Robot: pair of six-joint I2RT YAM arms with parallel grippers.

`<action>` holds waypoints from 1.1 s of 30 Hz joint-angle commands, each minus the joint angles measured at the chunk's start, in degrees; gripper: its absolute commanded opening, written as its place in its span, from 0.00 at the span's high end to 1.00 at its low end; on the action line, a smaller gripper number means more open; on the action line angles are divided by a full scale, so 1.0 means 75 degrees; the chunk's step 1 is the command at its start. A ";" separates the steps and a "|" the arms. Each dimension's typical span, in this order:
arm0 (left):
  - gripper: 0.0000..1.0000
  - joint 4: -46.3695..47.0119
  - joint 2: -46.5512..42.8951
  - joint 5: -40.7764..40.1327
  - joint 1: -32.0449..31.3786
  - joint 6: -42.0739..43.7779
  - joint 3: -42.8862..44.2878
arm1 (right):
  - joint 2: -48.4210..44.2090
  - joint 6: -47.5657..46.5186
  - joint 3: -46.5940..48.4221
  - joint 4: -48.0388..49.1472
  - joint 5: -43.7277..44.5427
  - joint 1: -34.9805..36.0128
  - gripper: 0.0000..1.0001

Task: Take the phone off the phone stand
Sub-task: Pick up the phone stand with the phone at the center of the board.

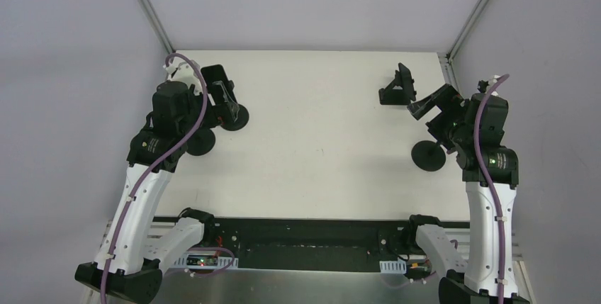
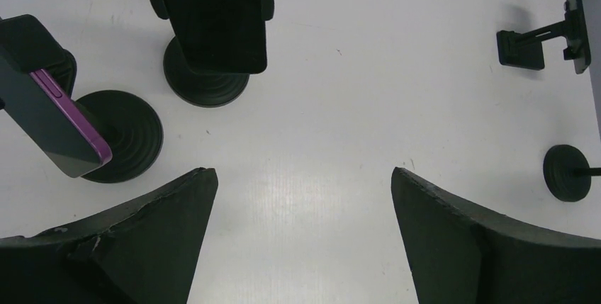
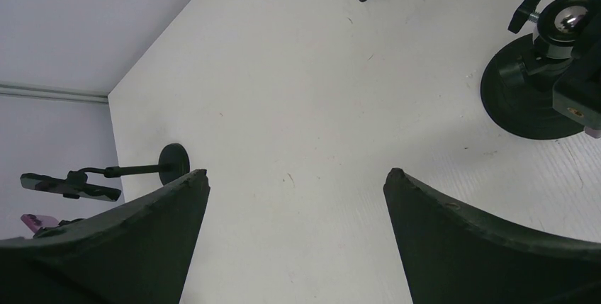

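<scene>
A dark slab phone (image 2: 220, 13) is gripped by the side clamps of a black round-based phone stand (image 2: 205, 84), so it is kept raised off the white worktop (image 2: 340, 134). Just beside it, a purple-edged phone (image 2: 53, 116) is carried tilted on a second black disc stand (image 2: 131, 134). The left claw (image 2: 301, 173) is spread wide and empty short of both, probably to leave room around a phone. The right claw (image 3: 294, 173) is also wide, nothing held, well apart from them.

Table (image 2: 340, 141): smooth matt white, faintly scuffed. Purple-edged phone (image 2: 39, 105): glossy dark face, satin purple frame. Stand base (image 2: 135, 130): matt black, concentrically ridged. Ball joint (image 3: 569, 20): polished metal. Fingers (image 2: 142, 247) of the left gripper (image 2: 302, 173): matt black, rough chipped edges.
</scene>
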 commanded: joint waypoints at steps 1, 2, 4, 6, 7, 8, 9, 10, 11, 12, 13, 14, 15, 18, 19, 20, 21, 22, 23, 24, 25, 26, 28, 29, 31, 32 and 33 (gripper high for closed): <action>0.00 -0.0034 -0.0065 -0.0485 0.0036 -0.0199 -0.0010 | 0.0034 0.0152 0.0215 0.0066 -0.0035 -0.0036 0.01; 0.00 -0.0019 -0.0094 -0.0517 0.0036 -0.0216 -0.0027 | 0.0038 0.0166 0.0208 0.0066 -0.0033 -0.0036 0.01; 0.00 -0.0027 -0.0094 -0.0521 0.0036 -0.0229 -0.0007 | 0.0055 0.0187 0.0171 0.0067 -0.0035 -0.0036 0.01; 0.00 -0.0023 -0.0045 -0.0437 0.0036 -0.0224 0.0069 | 0.0089 0.0216 0.0157 0.0061 -0.0038 -0.0036 0.01; 0.00 -0.0033 -0.0017 -0.0330 0.0036 -0.0229 0.0117 | 0.0119 0.0237 0.0151 0.0046 -0.0033 -0.0036 0.01; 0.00 -0.0032 0.0007 -0.0260 0.0047 -0.0221 0.0160 | 0.0140 0.0267 0.0147 0.0049 -0.0049 -0.0036 0.01; 0.00 -0.0040 0.0031 -0.0248 0.0063 -0.0224 0.0215 | 0.0168 0.0286 0.0144 0.0035 -0.0067 -0.0036 0.01; 0.00 -0.0054 0.0056 -0.0199 0.0116 -0.0248 0.0292 | 0.0190 0.0298 0.0133 0.0031 -0.0087 -0.0036 0.01; 0.00 -0.0083 0.0082 -0.0075 0.0228 -0.0267 0.0388 | 0.0218 0.0307 0.0147 0.0025 -0.0110 -0.0036 0.01; 0.00 -0.0129 0.0113 0.0100 0.0403 -0.0321 0.0494 | 0.0251 0.0313 0.0161 -0.0005 -0.0114 -0.0036 0.01; 0.00 -0.0164 0.0155 0.0340 0.0655 -0.0399 0.0620 | 0.0281 0.0307 0.0196 -0.0034 -0.0123 -0.0036 0.01; 0.00 -0.0184 0.0219 0.0670 0.1110 -0.0501 0.0737 | 0.0294 0.0296 0.0213 -0.0063 -0.0126 -0.0036 0.01; 0.00 -0.0187 0.0272 0.1132 0.1527 -0.0640 0.0820 | 0.0318 0.0285 0.0243 -0.0082 -0.0126 -0.0036 0.01; 0.00 -0.0176 0.0493 0.2448 0.3066 -0.1153 0.1039 | 0.0375 0.0251 0.0320 -0.0170 -0.0126 -0.0036 0.01; 0.00 -0.0175 0.0560 0.2760 0.3474 -0.1244 0.1079 | 0.0391 0.0244 0.0333 -0.0179 -0.0137 -0.0036 0.01; 0.00 -0.0175 0.0623 0.2994 0.3828 -0.1320 0.1106 | 0.0396 0.0243 0.0331 -0.0190 -0.0148 -0.0036 0.01; 0.00 -0.0186 0.0661 0.3048 0.4090 -0.1406 0.1120 | 0.0396 0.0243 0.0325 -0.0186 -0.0166 -0.0036 0.01; 0.00 -0.0181 0.0695 0.3079 0.4333 -0.1525 0.1098 | 0.0402 0.0258 0.0326 -0.0191 -0.0187 -0.0036 0.01; 0.00 -0.0176 0.0725 0.3131 0.4564 -0.1644 0.1068 | 0.0413 0.0271 0.0332 -0.0202 -0.0230 -0.0036 0.01; 0.00 -0.0165 0.0762 0.3153 0.4798 -0.1745 0.1055 | 0.0434 0.0293 0.0352 -0.0228 -0.0300 -0.0036 0.01; 0.00 -0.0165 0.0824 0.3212 0.5072 -0.1808 0.1062 | 0.0458 0.0304 0.0376 -0.0256 -0.0388 -0.0036 0.01; 0.00 -0.0170 0.0890 0.3232 0.5285 -0.1807 0.1092 | 0.0466 0.0327 0.0394 -0.0277 -0.0492 -0.0036 0.01; 0.00 -0.0164 0.1050 0.3223 0.5628 -0.1671 0.1201 | 0.0469 0.0378 0.0403 -0.0294 -0.0686 -0.0036 0.01; 0.00 -0.0164 0.1148 0.3215 0.5713 -0.1599 0.1262 | 0.0472 0.0408 0.0399 -0.0306 -0.0773 -0.0036 0.01; 0.00 -0.0164 0.1394 0.3302 0.5878 -0.1552 0.1375 | 0.0463 0.0519 0.0354 -0.0309 -0.0927 -0.0036 0.01; 0.00 -0.0164 0.1535 0.3387 0.5962 -0.1513 0.1460 | 0.0453 0.0591 0.0322 -0.0309 -0.1004 -0.0036 0.01; 0.00 -0.0164 0.1676 0.3483 0.6081 -0.1487 0.1544 | 0.0450 0.0670 0.0273 -0.0303 -0.1131 -0.0036 0.01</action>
